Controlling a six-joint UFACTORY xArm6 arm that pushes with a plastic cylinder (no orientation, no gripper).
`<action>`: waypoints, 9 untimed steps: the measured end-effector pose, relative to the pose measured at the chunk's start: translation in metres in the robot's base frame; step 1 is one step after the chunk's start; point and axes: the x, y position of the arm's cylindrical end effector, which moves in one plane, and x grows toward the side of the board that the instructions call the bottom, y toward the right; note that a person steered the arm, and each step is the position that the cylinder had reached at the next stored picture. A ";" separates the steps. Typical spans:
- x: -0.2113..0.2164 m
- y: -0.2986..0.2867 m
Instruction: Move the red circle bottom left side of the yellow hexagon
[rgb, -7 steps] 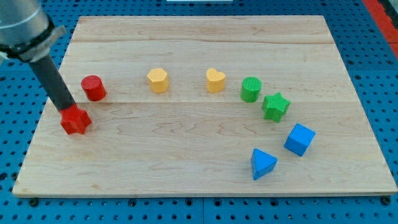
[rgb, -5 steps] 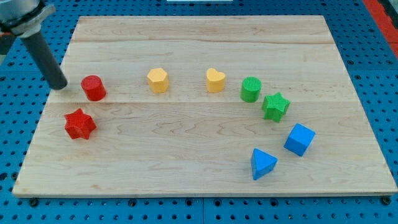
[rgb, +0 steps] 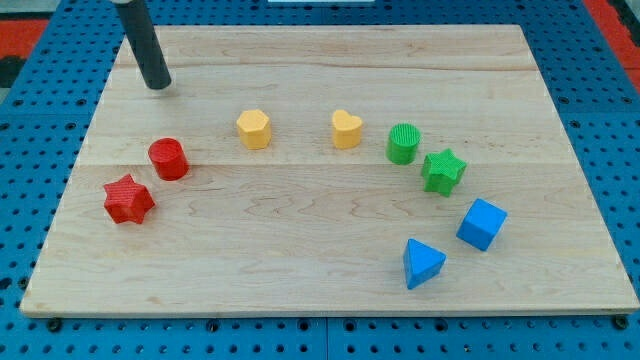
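Observation:
The red circle (rgb: 169, 159) stands on the wooden board at the view's left, just up and right of the red star (rgb: 128, 199). The yellow hexagon (rgb: 254, 128) stands to its right and a little higher, with a clear gap between them. My tip (rgb: 158, 86) rests on the board near the view's top left, well above the red circle and apart from every block.
A yellow heart (rgb: 347, 129), a green circle (rgb: 404, 143) and a green star (rgb: 443, 171) run in an arc to the right. A blue cube (rgb: 482, 223) and a blue triangle (rgb: 422, 263) lie lower right. The board's left edge (rgb: 75, 180) is near.
My tip moved from beside the red star up to the top left. The red circle slid a little right and down. The red star sits slightly lower right than at first.

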 end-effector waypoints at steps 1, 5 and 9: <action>-0.014 0.001; 0.034 -0.078; 0.140 0.054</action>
